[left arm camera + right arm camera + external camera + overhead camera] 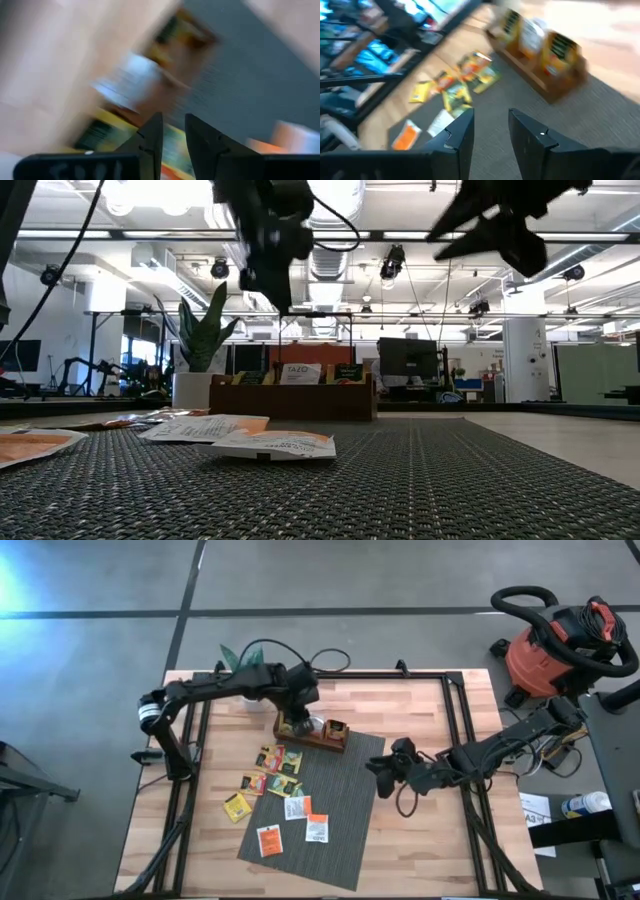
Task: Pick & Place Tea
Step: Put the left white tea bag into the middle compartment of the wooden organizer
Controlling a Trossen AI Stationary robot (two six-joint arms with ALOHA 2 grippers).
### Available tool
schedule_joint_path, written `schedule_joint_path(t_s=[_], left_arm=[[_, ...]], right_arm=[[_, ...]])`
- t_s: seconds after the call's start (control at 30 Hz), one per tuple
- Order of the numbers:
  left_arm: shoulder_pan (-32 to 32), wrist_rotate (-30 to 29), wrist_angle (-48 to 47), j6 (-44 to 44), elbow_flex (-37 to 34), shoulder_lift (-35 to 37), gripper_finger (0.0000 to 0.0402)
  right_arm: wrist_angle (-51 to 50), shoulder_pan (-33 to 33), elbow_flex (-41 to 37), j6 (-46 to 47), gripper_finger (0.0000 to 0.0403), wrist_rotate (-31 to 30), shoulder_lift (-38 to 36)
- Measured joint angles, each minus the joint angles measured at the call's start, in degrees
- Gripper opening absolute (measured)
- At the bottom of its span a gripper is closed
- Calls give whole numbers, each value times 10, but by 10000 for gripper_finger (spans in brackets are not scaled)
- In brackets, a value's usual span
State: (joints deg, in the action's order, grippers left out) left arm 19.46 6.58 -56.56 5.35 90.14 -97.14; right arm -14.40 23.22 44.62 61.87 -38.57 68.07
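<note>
left gripper (300,718) over wooden tray (312,732), fingers narrowly parted, empty, tea sachets (272,772) below on mat (340,800), right fingers parted

Bright ceiling lamps (150,192) glare in the low view, a pale sheen lies across the grey floor (60,600), and both wrist views smear with motion blur.

Light wood counter (420,840) with black frame rails along both sides. Grey mat (340,800) lies angled across counter middle. Brown wooden tray (318,733) sits at mat's far corner, partly on bare wood, sachets standing in its compartments. Tea sachets (275,785) lie loose: yellow and green ones on wood and mat's left edge, white-and-orange ones on mat. Potted plant (240,657) at counter's far edge.
</note>
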Motion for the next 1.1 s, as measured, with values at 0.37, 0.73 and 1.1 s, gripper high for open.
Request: schedule_joint_path(t_s=[0.37,0.73,1.1], left_arm=[[-12,154,-71,205,185,13,76],[-12,152,-35,204,259,12,76],[-11,152,-30,204,258,10,76]], right_arm=[[-56,0,0,65,116,41,0],[-38,5,0,43,116,56,0],[-38,5,0,34,116,61,-1]])
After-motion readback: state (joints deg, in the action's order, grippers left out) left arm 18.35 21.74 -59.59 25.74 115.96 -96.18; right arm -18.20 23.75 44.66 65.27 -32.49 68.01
